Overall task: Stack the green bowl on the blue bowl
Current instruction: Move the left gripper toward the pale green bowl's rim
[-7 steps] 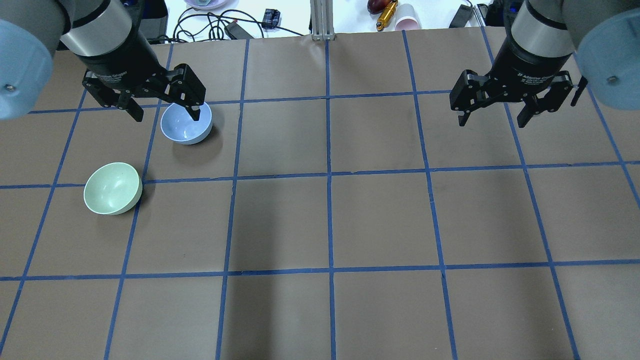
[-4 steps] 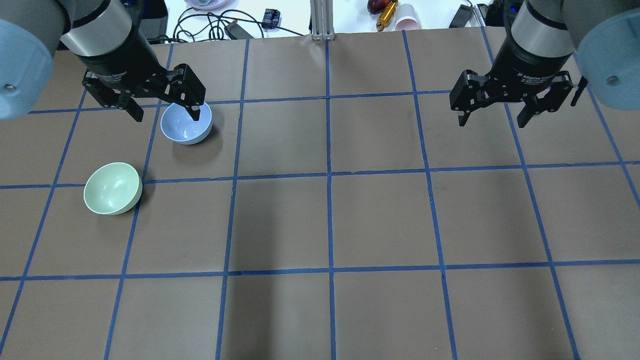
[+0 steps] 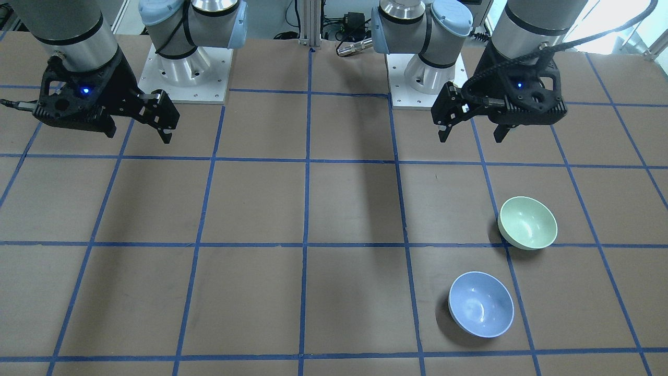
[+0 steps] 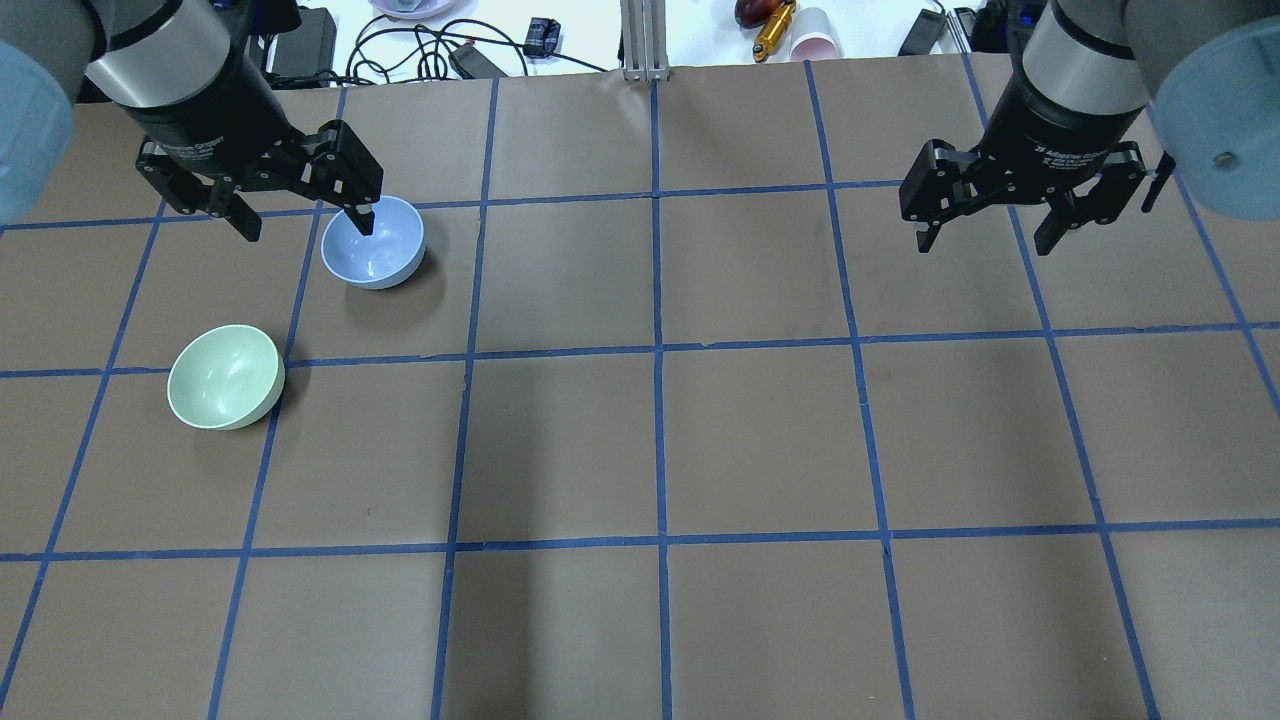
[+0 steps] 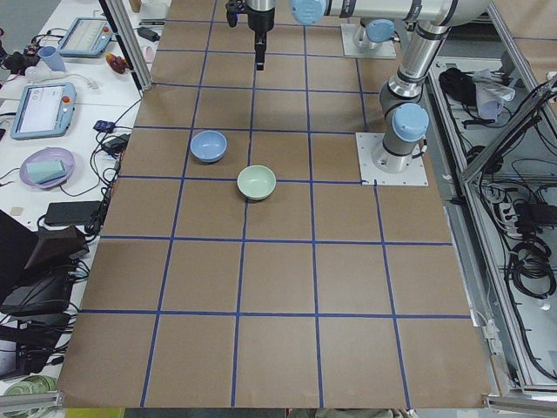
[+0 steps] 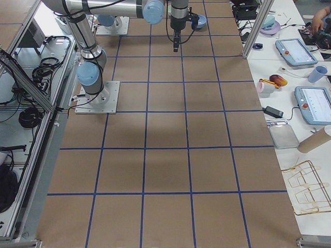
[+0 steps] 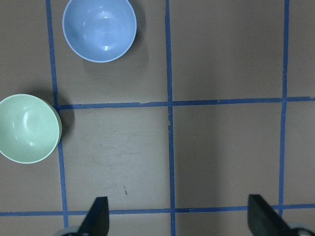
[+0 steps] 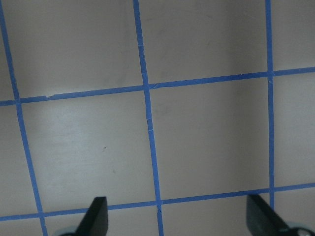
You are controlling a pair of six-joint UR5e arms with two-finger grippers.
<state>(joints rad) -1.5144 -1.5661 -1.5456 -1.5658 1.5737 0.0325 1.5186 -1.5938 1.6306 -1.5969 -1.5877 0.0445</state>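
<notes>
Nothing of the stack is made yet. The green bowl [image 4: 225, 377] and the blue bowl [image 4: 372, 243] sit upright and apart on the bench [image 4: 760, 450]. The left jaws hang wide open and empty above the bench. Both bowls lie ahead of them and off to one side, green nearer, blue beyond. The right jaws, also open and empty, are well apart from both. Grasping, lifting and placing are all left to do. The green bowl is round, glossy, pale mint, with a lighter rim.
</notes>
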